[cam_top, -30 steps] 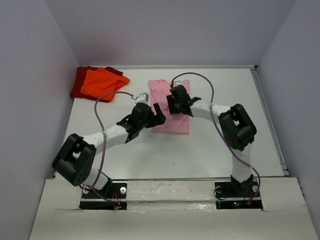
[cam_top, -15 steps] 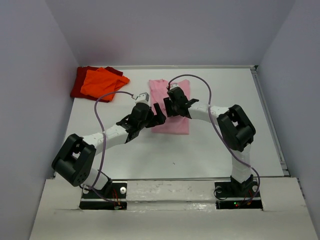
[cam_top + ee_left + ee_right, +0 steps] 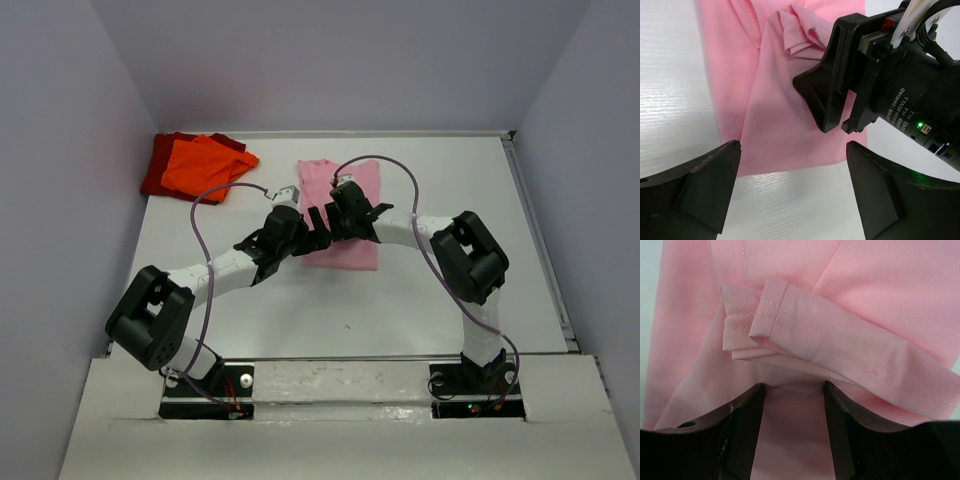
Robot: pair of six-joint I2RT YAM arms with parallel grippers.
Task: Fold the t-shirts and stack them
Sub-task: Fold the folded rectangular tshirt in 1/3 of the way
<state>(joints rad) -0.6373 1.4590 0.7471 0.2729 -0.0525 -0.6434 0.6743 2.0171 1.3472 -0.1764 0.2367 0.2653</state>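
one pink t-shirt (image 3: 850, 300) just beneath the right claw (image 3: 794, 386)

Light pink t-shirt (image 3: 350, 252); bright orange t-shirt (image 3: 205, 165); dark red t-shirt (image 3: 157, 165); white table (image 3: 450, 180); white-and-black arms (image 3: 215, 268).

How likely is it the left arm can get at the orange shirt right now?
Probably yes: the left gripper is open and empty, and only bare table separates it from the orange shirt.
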